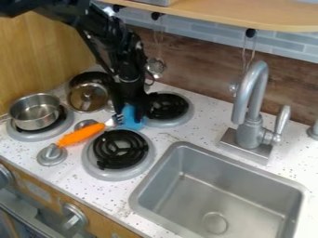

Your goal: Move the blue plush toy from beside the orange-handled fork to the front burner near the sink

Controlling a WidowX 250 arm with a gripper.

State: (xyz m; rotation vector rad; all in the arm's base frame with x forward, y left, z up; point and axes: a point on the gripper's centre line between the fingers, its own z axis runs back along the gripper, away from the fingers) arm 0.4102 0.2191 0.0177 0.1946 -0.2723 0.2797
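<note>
We see the hand (pixel 133 114) low over the worktop (pixel 186 128), at one small blue thing (pixel 129 118) between the two right-hand burners, the rear one (pixel 166 109) and the front one (pixel 119 155). Its dark parts merge there, so we cannot tell whether it is spread or pinching the blue thing; it hangs upright, which we judge suits reaching down among crowded pieces. Just beside lies one fork-like tool, its orange handle (pixel 81 134) slanting towards a grey knobbed piece (pixel 52 154), perhaps propped by it.

We count one metal pot (pixel 35 111), set on the front left burner (pixel 19 135) as if for cooking, and one round lid (pixel 87 97) by the rear left. That makes four burners, plus one sink (pixel 214 195) and one tap (pixel 255 107), placed to pour into it.
</note>
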